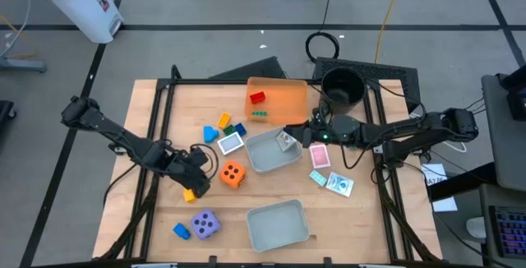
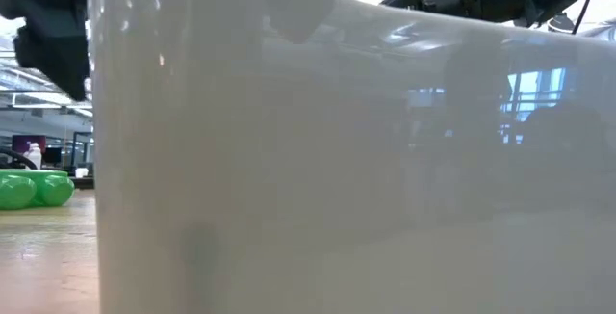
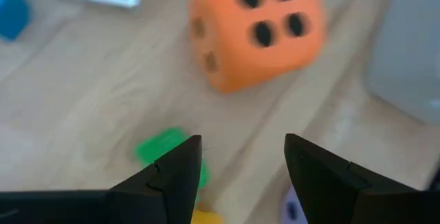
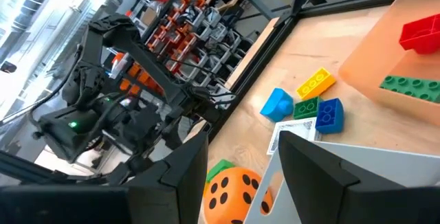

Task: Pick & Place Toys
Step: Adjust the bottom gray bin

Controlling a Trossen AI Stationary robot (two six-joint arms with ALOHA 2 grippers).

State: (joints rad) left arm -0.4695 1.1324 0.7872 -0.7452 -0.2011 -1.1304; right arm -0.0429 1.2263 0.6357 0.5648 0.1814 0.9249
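Observation:
My left gripper point(image 1: 200, 172) point(image 3: 242, 159) hangs open and slanting down over the wood, just left of the orange die point(image 1: 233, 173) point(image 3: 258, 28). A green brick point(image 3: 165, 148) and a yellow brick point(image 1: 190, 194) lie on the table below its fingers. My right gripper point(image 1: 301, 133) point(image 4: 240, 162) is open and level above the right rim of the far grey tray point(image 1: 267, 154), with nothing between its fingers. A red brick point(image 1: 257, 98) and a green brick point(image 1: 260, 114) lie in the orange tray point(image 1: 283, 91). The purple die point(image 1: 205, 224) and a blue brick point(image 1: 181, 231) sit near the front.
Yellow, blue and green bricks point(image 1: 226, 128) and a white card point(image 1: 231, 142) lie left of the far grey tray. Pink and teal cards point(image 1: 320, 168) lie to its right. A second grey tray point(image 1: 278, 223) stands near the front and fills the low view. A black pot point(image 1: 342, 87) stands at the back right.

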